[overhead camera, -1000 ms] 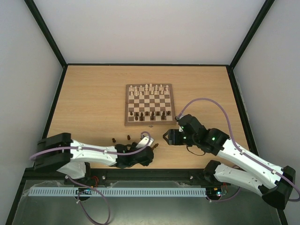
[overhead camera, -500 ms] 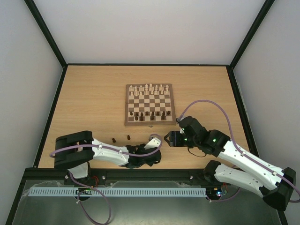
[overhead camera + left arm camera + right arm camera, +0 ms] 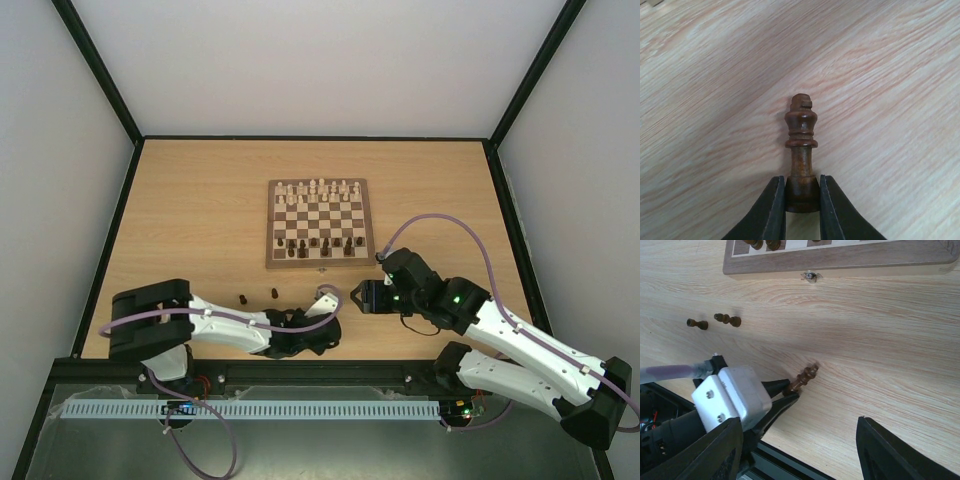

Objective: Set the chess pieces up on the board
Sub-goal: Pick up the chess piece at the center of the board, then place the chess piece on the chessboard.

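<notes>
Fingers [image 3: 775, 210] of my left gripper [image 3: 802, 192] were nearly closed, pinching the round base of a dark brown king [image 3: 801, 145], which pointed straight out beyond the tips over the light wood tabletop [image 3: 880, 75]. I could not tell whether the piece touched the wood. From the right wrist view the king stuck out of those black tips at a slant, close to the table's near edge. My right gripper [image 3: 799, 421] hung just beside and slightly beyond the left one, spread wide with nothing between its fingers and facing the held king. Further out and to the left, two loose dark pieces [image 3: 696, 323] [image 3: 727, 319] lay near each other on the tabletop, well apart from the king. Beyond them sat the board [image 3: 320, 263], a small metal clasp [image 3: 811, 275] on its near edge. Dark chessmen [image 3: 320, 244] stood along its near rows and cream chessmen [image 3: 318, 189] along its far rows.
</notes>
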Controlling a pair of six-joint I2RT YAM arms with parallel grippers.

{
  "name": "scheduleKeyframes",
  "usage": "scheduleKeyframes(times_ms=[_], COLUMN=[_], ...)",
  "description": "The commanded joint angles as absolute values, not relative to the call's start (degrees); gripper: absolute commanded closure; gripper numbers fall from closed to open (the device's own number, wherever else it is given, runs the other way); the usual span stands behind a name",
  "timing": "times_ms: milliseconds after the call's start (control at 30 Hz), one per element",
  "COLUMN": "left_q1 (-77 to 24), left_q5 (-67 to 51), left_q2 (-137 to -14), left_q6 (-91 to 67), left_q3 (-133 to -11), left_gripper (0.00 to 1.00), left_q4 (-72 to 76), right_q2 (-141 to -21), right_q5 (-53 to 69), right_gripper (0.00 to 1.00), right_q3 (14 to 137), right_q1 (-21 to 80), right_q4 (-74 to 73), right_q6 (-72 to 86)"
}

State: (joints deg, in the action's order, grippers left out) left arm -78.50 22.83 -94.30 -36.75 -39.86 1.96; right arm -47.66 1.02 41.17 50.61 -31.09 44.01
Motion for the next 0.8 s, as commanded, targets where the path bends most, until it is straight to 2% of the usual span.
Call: scheduleKeyframes(times_ms=[0, 167, 267, 300, 367, 400, 633, 767], left_q1=[-78.7, -78.7, -78.7, -78.7, -78.7, -78.7, -77.3, -73.0], left_q5=[21.1, 19.7, 18.7, 18.0, 16.7, 16.0, 10.2, 4.4], left_q2=[-87.7, -75.9, -70.7, -69.1, -65.8, -64.3, -54.5, -50.9], left_q6=[-38.0, -37.3, -36.6, -36.3, -35.8, -35.7, -34.4, -33.1], left_q3=[-38.8, -39.0, -40.8, -41.2, -41.7, -41.9, -41.6, -40.3], left_gripper=[0.98, 0.97, 0.95, 0.95, 0.95, 0.95, 0.93, 0.92], left_q4=[-6.8, -13.0, -17.1, -18.1, -19.4, -20.0, -20.7, -19.7], right_q2=[-47.2, -47.5, -47.2, -47.1, -47.1, -47.0, -47.5, -47.9], right_q5=[1.0, 0.2, -0.3, -0.3, -0.5, -0.8, -0.4, 0.6], right_gripper=[0.37, 0.36, 0.29, 0.25, 0.06, 0.00, 0.01, 0.01], right_q3=[39.9, 40.9, 41.9, 42.1, 42.4, 42.6, 42.9, 42.8], right_q1=[50.8, 50.8, 50.8, 50.8, 50.8, 50.8, 50.8, 50.8], right_q4=[-31.7, -32.1, -32.2, -32.1, -31.9, -31.9, -29.7, -27.8], right_q6=[43.7, 42.5, 42.2, 42.1, 42.3, 42.5, 42.7, 43.2])
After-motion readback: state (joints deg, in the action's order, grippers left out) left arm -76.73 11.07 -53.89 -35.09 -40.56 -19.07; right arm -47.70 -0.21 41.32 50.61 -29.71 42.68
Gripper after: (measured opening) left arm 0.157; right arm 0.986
